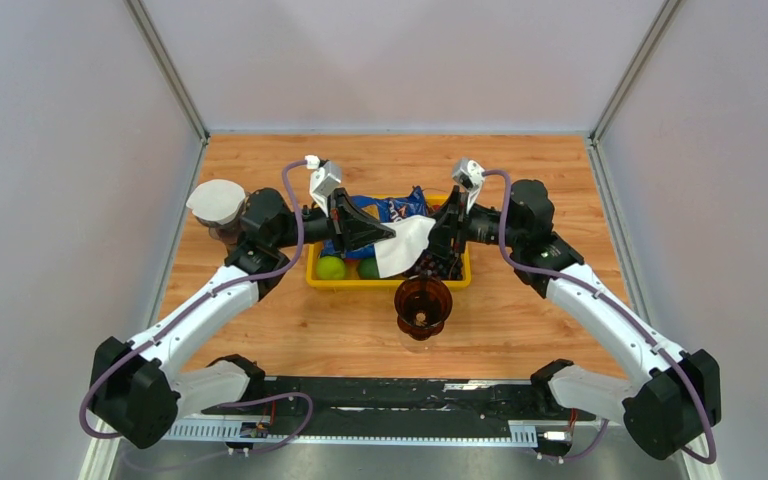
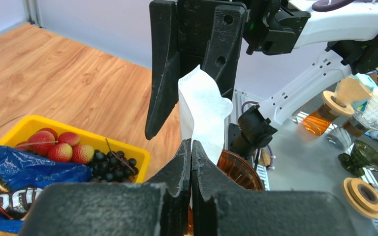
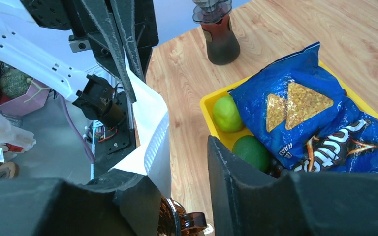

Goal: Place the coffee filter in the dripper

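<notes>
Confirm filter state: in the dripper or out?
Out. The filter hangs in the air, pinched by the left gripper; the dripper on the table shows no paper inside.

Wooden table [image 1: 260, 335] hemmed by pale grey walls [image 1: 400, 60]; apparently a cluttered bench [image 2: 305, 157] beyond.

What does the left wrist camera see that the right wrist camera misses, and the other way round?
Only the left wrist view shows the red strawberries and the bunch of dark grapes in the tray. Only the right wrist view shows the lime, the avocado beside it, and a brown glass jar beyond the tray. Both show the white coffee filter, the blue chip bag, the yellow tray and the amber dripper below the filter.
</notes>
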Robot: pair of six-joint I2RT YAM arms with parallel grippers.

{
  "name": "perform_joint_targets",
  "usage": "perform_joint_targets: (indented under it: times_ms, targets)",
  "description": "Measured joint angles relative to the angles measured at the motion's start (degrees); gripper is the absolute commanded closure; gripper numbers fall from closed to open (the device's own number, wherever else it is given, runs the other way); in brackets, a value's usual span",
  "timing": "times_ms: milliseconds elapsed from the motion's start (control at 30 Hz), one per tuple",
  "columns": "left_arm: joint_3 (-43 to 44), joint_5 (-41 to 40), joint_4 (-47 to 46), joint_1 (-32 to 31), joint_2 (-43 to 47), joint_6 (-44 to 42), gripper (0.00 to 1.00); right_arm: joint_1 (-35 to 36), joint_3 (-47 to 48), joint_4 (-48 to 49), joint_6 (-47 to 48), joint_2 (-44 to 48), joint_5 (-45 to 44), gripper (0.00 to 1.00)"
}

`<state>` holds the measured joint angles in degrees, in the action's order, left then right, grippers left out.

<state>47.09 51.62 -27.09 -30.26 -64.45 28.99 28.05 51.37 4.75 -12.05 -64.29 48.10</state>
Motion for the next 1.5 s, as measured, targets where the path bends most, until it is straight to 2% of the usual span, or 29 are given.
perform_joint_targets:
  times_ms: [167, 267, 367, 400, 500, 533, 567, 600, 667, 833, 967, 1100, 1267, 1500]
  targets:
    - [0.0, 0.4, -1.0, 0.0, -0.7, 0.6, 1.00, 0.2, 0.0, 0.3, 0.2, 0.3, 2.2, 0.80]
    - [0.0, 0.4, -1.5, 0.0, -1.5, 0.8, 0.99, 0.4, 0.0, 0.4, 0.3, 0.7, 3.2, 0.98]
    - [0.0, 0.4, -1.5, 0.0, -2.1, 1.0, 0.89, 0.6, 0.0, 0.7, 0.4, 1.0, 4.1, 1.00]
    - [0.0, 0.3, -1.5, 0.0, -2.3, 1.0, 0.79, 0.7, 0.0, 0.7, 0.4, 1.1, 4.3, 1.00]
    - [0.3, -0.3, -0.7, 0.0, -2.6, 1.1, 0.57, 0.7, 0.0, 0.7, 0.2, 1.4, 4.2, 1.00]
    - [0.5, -0.7, -0.2, 0.0, -2.6, 1.0, 0.36, 0.8, 0.0, 0.7, 0.1, 1.5, 3.8, 1.00]
    - [0.8, -1.2, 0.7, 0.0, -2.6, 0.8, 0.24, 0.8, 0.0, 0.7, -0.2, 1.7, 3.5, 1.00]
    - [1.1, -1.7, 1.4, 0.0, -2.6, 0.3, 0.07, 0.8, 0.0, 0.7, -0.4, 1.8, 3.1, 1.00]
    - [1.8, -3.4, 3.5, 0.0, -2.6, -0.2, 0.01, 0.8, 0.0, 0.7, -1.4, 2.1, 1.4, 1.00]
    - [2.3, -10.6, 9.7, 0.0, -1.8, -2.8, 0.00, 0.8, 0.1, -0.4, -5.1, 2.2, -7.3, 1.00]
    - [3.5, -19.0, 16.9, 0.0, -0.6, -5.7, 0.00, 0.8, 3.1, -7.7, -9.2, 0.0, -18.6, 1.00]
    - [5.1, -26.9, 22.8, 0.0, 0.6, -8.6, 0.00, 0.8, 5.7, -13.0, -12.6, -3.3, -26.1, 1.00]
    - [5.6, -30.4, 25.9, -1.1, 1.7, -11.9, 0.00, 0.8, 8.8, -18.5, -16.4, -7.1, -30.3, 1.00]
    - [8.5, -34.6, 26.3, -8.0, -1.9, -17.2, 0.00, 1.0, 12.9, -22.2, -19.8, -11.2, -30.8, 1.00]
